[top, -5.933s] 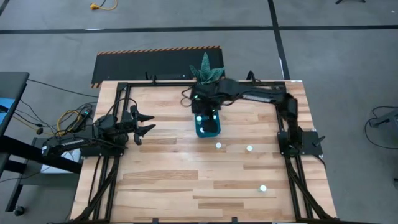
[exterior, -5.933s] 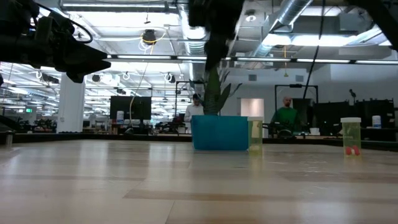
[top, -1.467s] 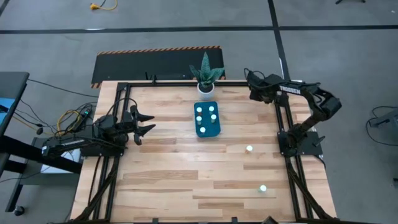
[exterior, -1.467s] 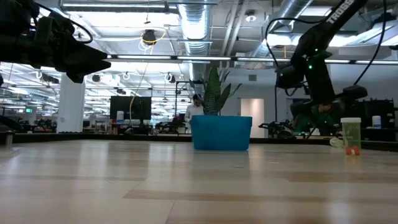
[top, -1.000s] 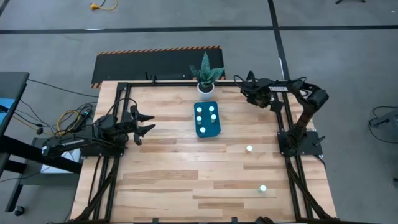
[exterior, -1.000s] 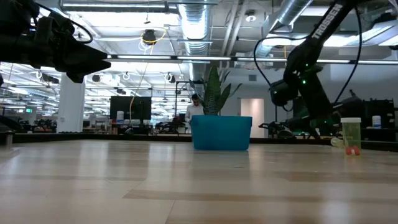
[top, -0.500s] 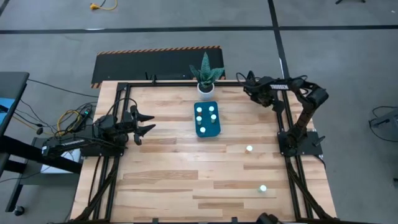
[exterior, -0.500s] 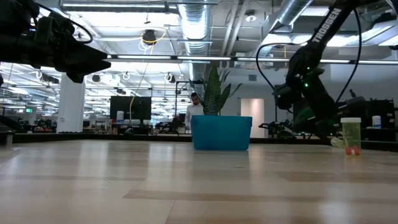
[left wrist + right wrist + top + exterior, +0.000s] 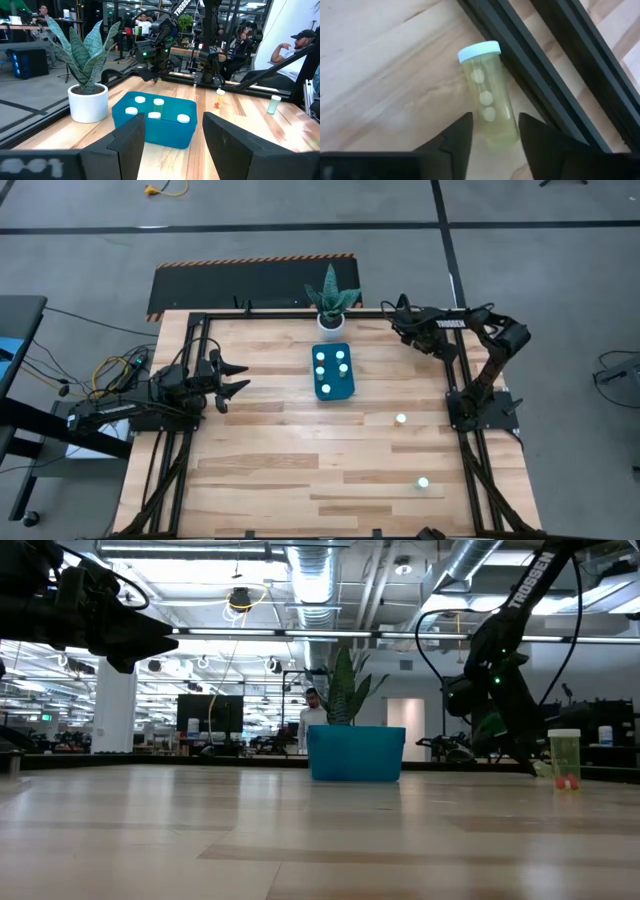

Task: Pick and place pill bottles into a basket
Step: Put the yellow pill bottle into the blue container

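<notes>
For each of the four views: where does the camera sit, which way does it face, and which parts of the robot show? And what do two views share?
High view: overhead, looking straight down; both arms, basket, table.
Low view: tabletop height, level toward the room; right arm beyond the basket.
Left wrist view: past the open left hand, toward basket, plant.
Right wrist view: down past the open right hand at a lying pill bottle.
Shared: the basket shows in the high, low and left wrist views.

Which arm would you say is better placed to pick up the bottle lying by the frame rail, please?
The right: its open gripper hovers right over the lying bottle by the rail, fingers either side. The left gripper waits open at the table's far-left edge.
</notes>
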You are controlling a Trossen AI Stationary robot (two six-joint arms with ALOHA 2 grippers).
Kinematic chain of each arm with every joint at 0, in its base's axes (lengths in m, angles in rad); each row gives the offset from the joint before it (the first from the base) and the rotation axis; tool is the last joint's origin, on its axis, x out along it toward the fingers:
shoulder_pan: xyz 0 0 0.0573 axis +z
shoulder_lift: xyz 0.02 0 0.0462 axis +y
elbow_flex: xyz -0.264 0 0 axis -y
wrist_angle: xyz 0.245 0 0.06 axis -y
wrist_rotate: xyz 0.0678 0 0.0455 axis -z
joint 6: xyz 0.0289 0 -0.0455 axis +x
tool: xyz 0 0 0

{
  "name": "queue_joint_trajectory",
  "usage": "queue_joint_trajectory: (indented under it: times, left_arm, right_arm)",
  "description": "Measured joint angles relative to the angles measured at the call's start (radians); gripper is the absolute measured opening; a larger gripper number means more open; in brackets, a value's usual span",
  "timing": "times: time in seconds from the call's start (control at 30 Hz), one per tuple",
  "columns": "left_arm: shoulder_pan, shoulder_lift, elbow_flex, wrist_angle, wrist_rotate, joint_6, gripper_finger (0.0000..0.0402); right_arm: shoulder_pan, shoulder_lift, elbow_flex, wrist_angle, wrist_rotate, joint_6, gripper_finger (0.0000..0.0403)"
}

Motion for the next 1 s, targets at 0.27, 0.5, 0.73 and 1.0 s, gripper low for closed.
queue_joint_trajectory:
  times: [0.27,0.5,0.73,1.0]
  left_arm:
    - [0.000,0.000,0.000,0.000,0.000,0.000,0.0188]
    - [0.000,0.000,0.000,0.000,0.000,0.000,0.0188]
    - [0.000,0.000,0.000,0.000,0.000,0.000,0.0188]
    - [0.000,0.000,0.000,0.000,0.000,0.000,0.0188]
  right_arm:
    - [0.011,-0.043,-0.005,0.008,-0.041,-0.105,0.0077]
    - [0.123,-0.136,-0.005,0.028,-0.013,-0.199,0.0105]
    - [0.360,-0.306,-0.004,0.094,0.088,-0.248,0.0083]
    - [0.700,-0.503,-0.003,0.341,0.186,-0.363,0.0093]
